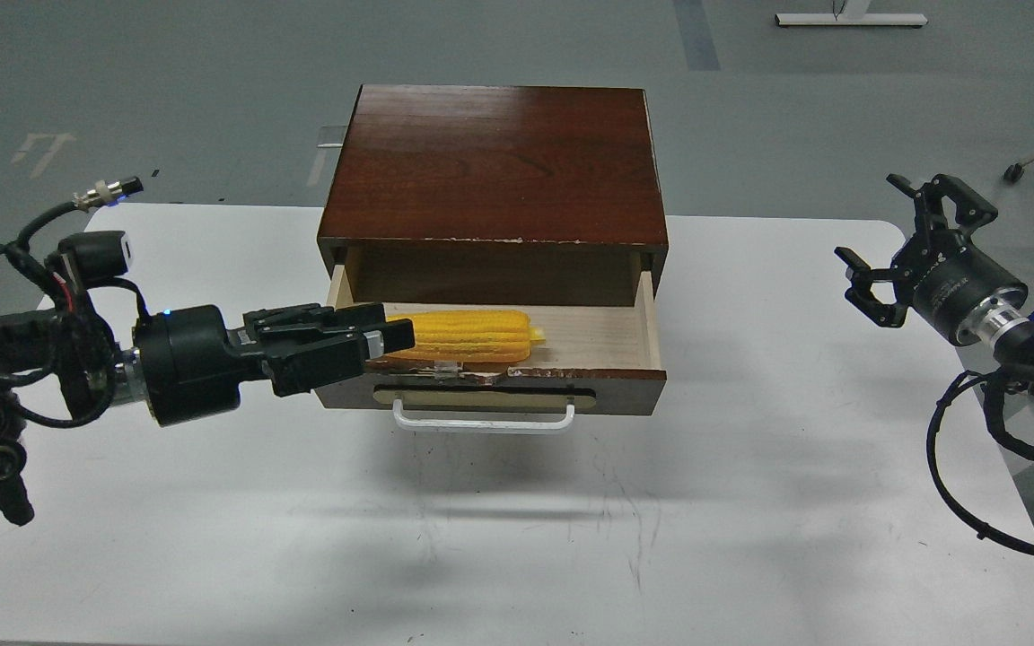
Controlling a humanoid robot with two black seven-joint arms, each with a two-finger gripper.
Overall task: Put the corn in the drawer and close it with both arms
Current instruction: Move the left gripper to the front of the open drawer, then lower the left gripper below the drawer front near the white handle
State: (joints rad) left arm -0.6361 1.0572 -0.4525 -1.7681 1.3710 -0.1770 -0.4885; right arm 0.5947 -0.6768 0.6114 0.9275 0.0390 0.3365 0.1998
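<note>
The yellow corn (468,334) lies lengthwise in the open drawer (607,336), toward its front left, stalk end to the right. My left gripper (389,330) reaches in from the left at drawer height, and its fingers are shut, empty, in front of the corn's left end, which they hide. The drawer is pulled out of the reddish-brown cabinet (495,161); its dark front carries a tan oval plate and a white bar handle (481,420). My right gripper (887,240) hangs open and empty above the table's right side, well clear of the cabinet.
The cabinet stands at the back middle of a white table (517,538). Black cables loop off my right arm (975,467) near the table's right edge. Grey floor lies beyond the table.
</note>
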